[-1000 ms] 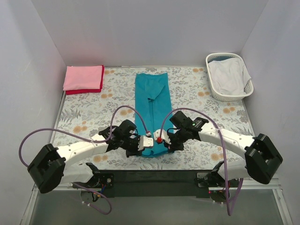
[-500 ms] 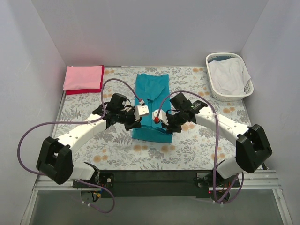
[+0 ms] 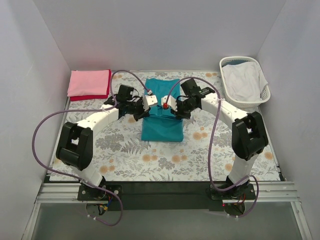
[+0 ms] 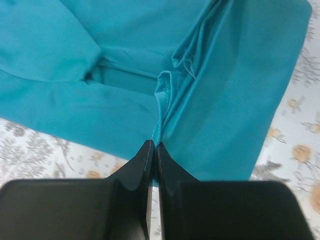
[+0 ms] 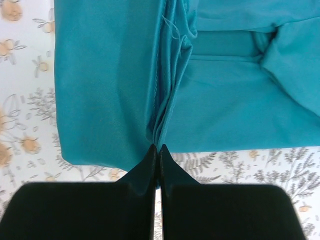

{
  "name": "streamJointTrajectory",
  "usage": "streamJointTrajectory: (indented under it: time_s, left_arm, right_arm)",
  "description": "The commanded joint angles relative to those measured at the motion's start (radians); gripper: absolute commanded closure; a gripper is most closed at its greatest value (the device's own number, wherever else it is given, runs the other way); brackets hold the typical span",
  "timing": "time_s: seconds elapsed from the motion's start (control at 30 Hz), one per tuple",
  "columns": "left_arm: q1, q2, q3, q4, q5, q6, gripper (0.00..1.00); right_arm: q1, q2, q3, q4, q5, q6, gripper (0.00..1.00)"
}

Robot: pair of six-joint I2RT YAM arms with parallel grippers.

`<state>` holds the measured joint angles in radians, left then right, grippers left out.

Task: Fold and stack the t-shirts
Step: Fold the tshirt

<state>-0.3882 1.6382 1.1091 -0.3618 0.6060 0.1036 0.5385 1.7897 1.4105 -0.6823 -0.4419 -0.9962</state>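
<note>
Pinching the teal-blue t-shirt (image 4: 240, 90), my left tool (image 4: 153, 146) and right tool (image 5: 156, 148) are each clamped tight on its bunched edge; folded cloth spreads just ahead of both on the table (image 3: 205, 150).

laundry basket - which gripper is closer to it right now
Right. The right gripper pinches the teal shirt, left of the laundry basket; the left gripper sits beside it, farther away.

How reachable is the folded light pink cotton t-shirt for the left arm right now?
Probably yes, once free: the way to the light pink t-shirt looks open, but the left gripper is shut on the teal-blue cotton t-shirt.
</note>
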Motion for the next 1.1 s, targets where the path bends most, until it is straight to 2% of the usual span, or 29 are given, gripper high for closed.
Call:
streamJointTrajectory:
  time_s: [0.0,0.43,0.53,0.57,0.6,0.63,0.67,0.7,0.73,0.77,0.87,0.93,1.07]
  left_arm:
    - [0.017,0.061,0.092,0.044,0.026,0.045,1.00]
    - [0.075,0.302,0.253,0.176,-0.020,0.059,1.00]
    - [0.077,0.322,0.258,0.195,-0.047,0.054,1.00]
    - [0.077,0.334,0.262,0.207,-0.058,0.038,0.99]
    - [0.077,0.337,0.268,0.210,-0.067,0.035,0.83]
    - [0.078,0.338,0.273,0.219,-0.077,0.018,0.77]
    - [0.078,0.331,0.278,0.230,-0.103,-0.014,0.71]
    - [0.080,0.327,0.282,0.231,-0.107,-0.030,0.64]
    - [0.084,0.316,0.282,0.230,-0.114,-0.041,0.51]
    - [0.084,0.283,0.269,0.234,-0.126,-0.063,0.46]
    - [0.092,0.197,0.226,0.236,-0.133,-0.096,0.45]
    - [0.094,0.146,0.192,0.221,-0.101,-0.156,0.48]
    - [0.089,0.031,0.092,0.135,0.046,-0.237,0.58]
  right_arm:
    - [-0.026,0.052,0.100,-0.003,-0.003,-0.059,0.99]
    - [-0.086,0.347,0.367,0.000,0.022,-0.111,0.99]
    - [-0.087,0.369,0.401,0.001,0.037,-0.101,0.99]
    - [-0.087,0.385,0.413,0.009,0.057,-0.088,0.95]
    - [-0.090,0.393,0.444,0.012,0.068,-0.075,0.83]
    - [-0.092,0.396,0.455,0.013,0.075,-0.044,0.70]
    - [-0.095,0.390,0.461,0.026,0.083,-0.032,0.47]
    - [-0.103,0.383,0.469,0.027,0.085,-0.019,0.38]
    - [-0.104,0.357,0.473,0.032,0.086,-0.004,0.31]
    - [-0.110,0.340,0.472,0.035,0.078,0.017,0.29]
    - [-0.117,0.257,0.443,0.041,0.063,0.077,0.30]
    - [-0.118,0.194,0.415,0.035,0.026,0.123,0.33]
    - [-0.101,0.143,0.346,-0.025,-0.067,0.270,0.49]
